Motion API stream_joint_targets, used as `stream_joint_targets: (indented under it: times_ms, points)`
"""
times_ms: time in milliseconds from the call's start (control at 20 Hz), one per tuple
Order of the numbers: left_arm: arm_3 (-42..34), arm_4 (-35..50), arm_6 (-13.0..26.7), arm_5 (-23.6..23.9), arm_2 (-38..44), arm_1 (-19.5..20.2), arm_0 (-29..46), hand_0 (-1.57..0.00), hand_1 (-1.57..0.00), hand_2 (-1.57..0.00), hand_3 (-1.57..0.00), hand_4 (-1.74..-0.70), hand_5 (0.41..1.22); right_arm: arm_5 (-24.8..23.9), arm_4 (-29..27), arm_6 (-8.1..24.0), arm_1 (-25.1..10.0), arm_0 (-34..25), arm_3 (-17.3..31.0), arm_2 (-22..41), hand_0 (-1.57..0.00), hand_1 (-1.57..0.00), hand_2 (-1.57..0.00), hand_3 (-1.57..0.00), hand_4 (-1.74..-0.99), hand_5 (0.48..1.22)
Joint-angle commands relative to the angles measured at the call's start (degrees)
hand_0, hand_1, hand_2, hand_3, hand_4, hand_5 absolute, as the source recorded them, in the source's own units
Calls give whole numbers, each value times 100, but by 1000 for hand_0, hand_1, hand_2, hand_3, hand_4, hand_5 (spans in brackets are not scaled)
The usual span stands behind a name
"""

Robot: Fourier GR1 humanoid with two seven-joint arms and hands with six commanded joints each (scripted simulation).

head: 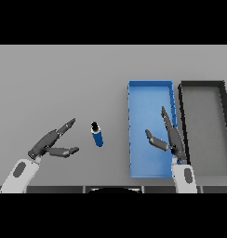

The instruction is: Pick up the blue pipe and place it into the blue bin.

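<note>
The blue pipe [97, 135] is being seen lying on the grey table [59, 79], left of the blue bin [150, 90] and apart from it. Its dark cap end is being pointed away from the robot and slightly left; the blue body is being angled toward the near edge. The pipe is not being touched by either hand.

The left hand [46, 145] is being held over the table to the left of the pipe, near it but apart. Its fingers are being kept straight and extended up and to the right, toward the pipe; the thumb is being spread out below them, pointing right. The hand is being shown wide open, with nothing being held in it. The white and grey forearm is being brought in from the lower left.

The right hand [173, 139] is being held over the near right part of the blue bin. Its fingers are being extended straight, away from the robot, along the bin's right wall; the thumb is being spread to the left, over the bin floor. This hand is likewise being shown open, with nothing being held. Whether it is being rested on the bin or held above it cannot be told.

The blue bin is being seen as a long rectangular tray with raised walls. A dark bin [223, 111] of similar shape is being seen just beside it on the right, with a grey floor.
</note>
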Motion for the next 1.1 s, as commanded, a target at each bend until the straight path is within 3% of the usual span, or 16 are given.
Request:
stream_joint_targets:
  times_ms: [0, 50, 350, 650, 850, 1000, 1050]
  points:
    - [58, -85, 28, -24, -89, -74, -58, 1, 1, 1, 1, -1091, 472, -10, 7, -42, 12, 4, -5, 5, 1, 1, 1, 1, -1248, 612]
    - [4, -122, -8, -40, -141, -92, -42, 1, 1, 1, 1, -1094, 463, 12, 7, -133, 6, 82, -24, 17, 1, 1, 1, 1, -1256, 616]
    - [267, -446, -74, -48, -538, -645, -252, 1, 1, 1, 1, -1117, 446, 19, -49, 50, 37, 151, -189, 28, 1, 1, 1, 1, -1272, 617]
    - [1016, -541, 173, -76, -758, -1442, -783, 1, 1, 1, 1, -1117, 448, 32, -90, -15, 58, 295, -244, 12, 1, 1, 1, 1, -1274, 605]
    - [1563, -898, -143, 71, -820, -1773, -1142, 1, 1, 1, 1, -1075, 445, -40, -15, 51, 98, 200, -137, 13, 1, 1, 1, 1, -1267, 598]
    - [1744, -713, -373, -12, -795, -2060, -1186, 1, 1, -19, -18, -1109, 507, -10, -25, 5, 77, 277, -186, 20, 1, 1, 1, 1, -1267, 600]
    - [1725, -656, -419, 19, -793, -2153, -1143, 1, -33, -114, -96, -1141, 550, -11, -54, 48, 66, 245, -160, -14, 1, 1, 1, 1, -1266, 601]
